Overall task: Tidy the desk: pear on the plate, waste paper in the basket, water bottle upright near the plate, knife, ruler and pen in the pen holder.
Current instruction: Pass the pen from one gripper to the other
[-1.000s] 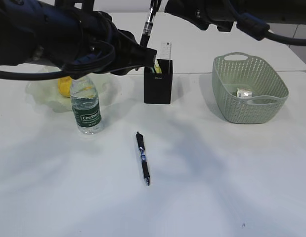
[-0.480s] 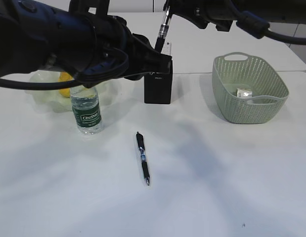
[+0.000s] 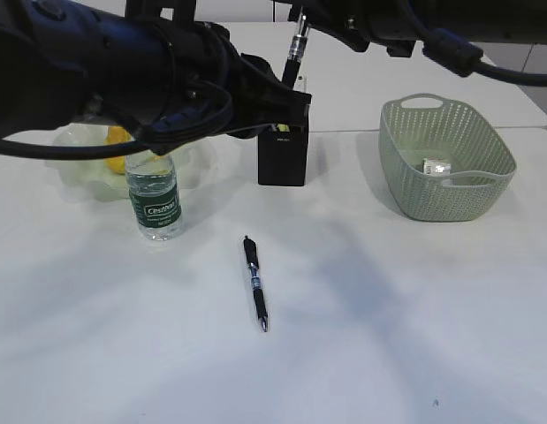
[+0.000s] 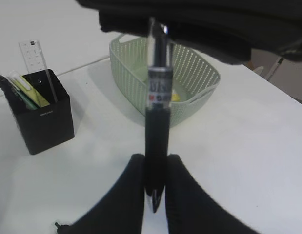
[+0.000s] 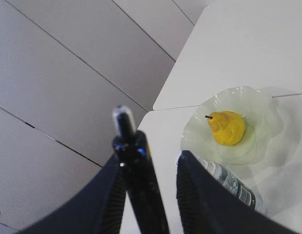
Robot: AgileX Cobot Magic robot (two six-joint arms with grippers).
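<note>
Black pen (image 4: 157, 122) stands pinched between the left gripper's (image 4: 154, 180) jaws above the pen holder (image 3: 282, 156). Right gripper's (image 5: 148, 168) jaws stand spread around its upper end; whether they touch it, I cannot tell.

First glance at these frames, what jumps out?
Both dark arms crowd the top of the exterior view, meeting over the black pen holder, with one pen clamped upright in the left gripper while the right gripper's jaws stand around its upper end. A second pen lies alone mid-table. The yellow pear already sits on the plate, with the water bottle upright beside it.
</note>
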